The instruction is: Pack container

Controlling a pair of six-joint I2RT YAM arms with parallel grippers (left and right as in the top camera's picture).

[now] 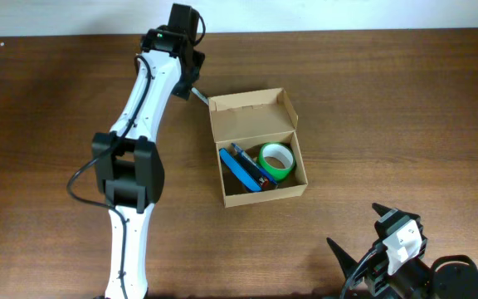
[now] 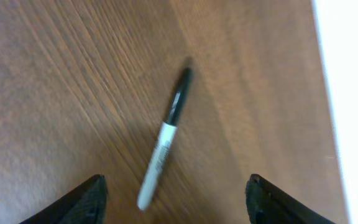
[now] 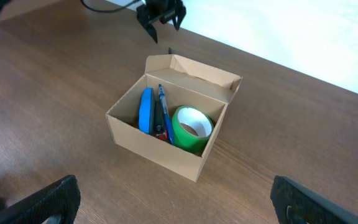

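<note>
**Left hand** (image 2: 180, 202): jaws are seen well apart, with nothing gripped. Only the two dark fingertips (image 2: 92, 198) are visible at the lower corners of the wrist view. A black-and-white marker (image 2: 166, 134) is lying flat on the tabletop (image 2: 55, 93) below the gap between them. Its black cap end is pointed away from the hand, and it is touched by neither finger.

**Left arm** (image 1: 135, 124): it is stretched from the near edge towards the far edge of the tabletop, with the black elbow joint about midway. The hand is placed just beyond the container's far left corner and is directed downwards at the wood.

**Right hand** (image 3: 179, 205): jaws are spread wide and nothing is held or touched. It is kept high above the near right of the tabletop, well apart from the container, and is angled towards it (the box sits in the middle of its wrist view).

**Container** (image 1: 264, 193): it is set upright near the middle of the tabletop, with the hinged flap lid (image 1: 251, 106) folded back on the far side and the top open. Inside:
- A green tape roll (image 1: 276, 162) is on the right.
- A flat blue object (image 1: 239, 173) is stood on edge along the left.
- Between them is a blue pen (image 3: 162, 102); further slim items beside it cannot be told apart.
</note>
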